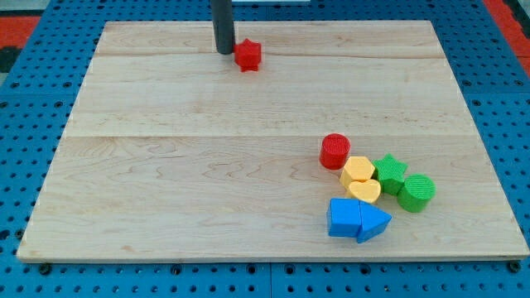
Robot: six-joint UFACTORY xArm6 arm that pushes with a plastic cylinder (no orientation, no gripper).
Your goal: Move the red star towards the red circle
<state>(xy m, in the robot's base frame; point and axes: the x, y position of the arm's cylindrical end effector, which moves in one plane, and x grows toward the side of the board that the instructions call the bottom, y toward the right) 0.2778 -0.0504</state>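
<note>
The red star lies near the view's top, a little left of centre, on the wooden board. My tip rests on the board just left of the star, very close to it or touching it. The red circle stands far off toward the view's lower right, at the upper left of a cluster of blocks.
Next to the red circle lie a yellow hexagon, a yellow heart, a green star, a green cylinder, a blue cube and a blue triangle. A blue pegboard surrounds the board.
</note>
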